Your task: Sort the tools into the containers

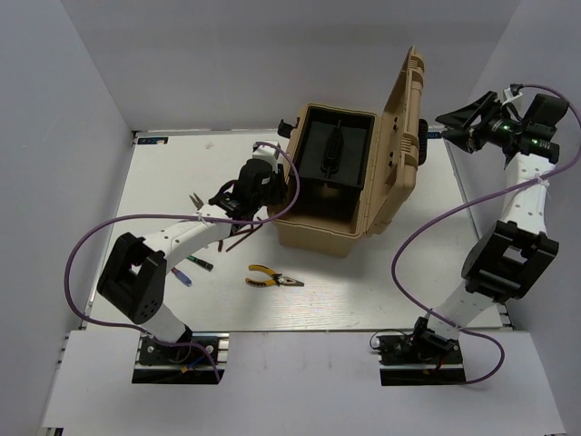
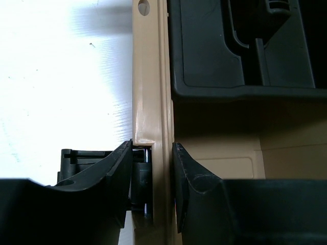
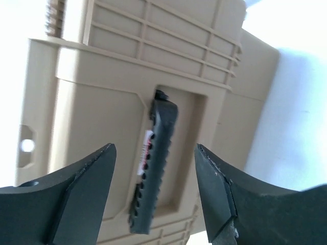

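Note:
The tan toolbox [image 1: 318, 232] stands open mid-table, its lid [image 1: 404, 136] upright on the right and its black inner tray [image 1: 331, 154] in place. My left gripper [image 1: 275, 184] straddles the box's left wall [image 2: 150, 92], one finger outside against a black latch [image 2: 140, 173] and one inside, both touching. My right gripper [image 1: 451, 132] is open and empty in the air, facing the lid's outer side [image 3: 92, 102] and its black handle [image 3: 156, 173]. Yellow-handled pliers [image 1: 272, 280], a blue screwdriver [image 1: 182, 275], a green screwdriver [image 1: 201, 263] and a red-handled tool lie on the table.
White walls close in the table at the left, back and right. A second black latch [image 1: 289, 125] sticks out at the box's far left corner. A purple cable [image 1: 136, 222] loops over the left arm. Another thin tool [image 1: 195, 202] lies left of the left gripper.

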Robot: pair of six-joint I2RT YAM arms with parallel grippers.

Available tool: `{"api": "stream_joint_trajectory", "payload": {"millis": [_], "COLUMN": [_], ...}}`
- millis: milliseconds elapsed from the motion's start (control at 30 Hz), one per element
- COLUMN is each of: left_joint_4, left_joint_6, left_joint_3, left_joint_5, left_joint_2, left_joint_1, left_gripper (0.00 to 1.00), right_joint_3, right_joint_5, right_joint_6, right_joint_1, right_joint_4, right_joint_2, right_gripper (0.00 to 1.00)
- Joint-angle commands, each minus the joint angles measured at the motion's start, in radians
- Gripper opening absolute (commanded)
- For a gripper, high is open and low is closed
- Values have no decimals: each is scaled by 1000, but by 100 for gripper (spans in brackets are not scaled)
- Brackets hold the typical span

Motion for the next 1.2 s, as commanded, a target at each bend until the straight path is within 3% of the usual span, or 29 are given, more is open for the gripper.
{"api": "stream_joint_trajectory", "payload": {"millis": [0,100,133,167,233,267,667,867,1167], "left_joint_4": [-171,-171,-171,-171,-171,-171,-171,-171,-191], "left_joint_6": [11,11,11,11,11,11,11,2,-149], "left_joint_3": [-46,-46,-46,-46,-37,-37,-18,-38,31], "left_joint_5": [-42,-42,-42,-32,-32,-32,20,43,64], "left_joint_2": [-5,-5,-5,4,4,13,22,-25,21], "left_joint_1": [16,16,16,16,16,16,-3,-12,-43], "left_gripper": [15,15,15,15,15,15,10,6,0], "right_joint_3": [46,33,25,19,-3,-7,-87,-102,-102], "right_joint_5": [56,39,31,25,46,92,66,53,45], "right_joint_6": [-154,-214,-237,-260,-327,-346,-478,-486,-458], "right_joint_1": [5,8,5,5,5,7,7,4,7], "right_joint_4": [-129,-140,-134,-125,-120,-126,-152,-174,-164], "right_joint_2": [-61,-98,-111,-137,-190,-254,-495,-529,-564], "right_gripper": [68,51,33,22,3,0,0,0,0]}}
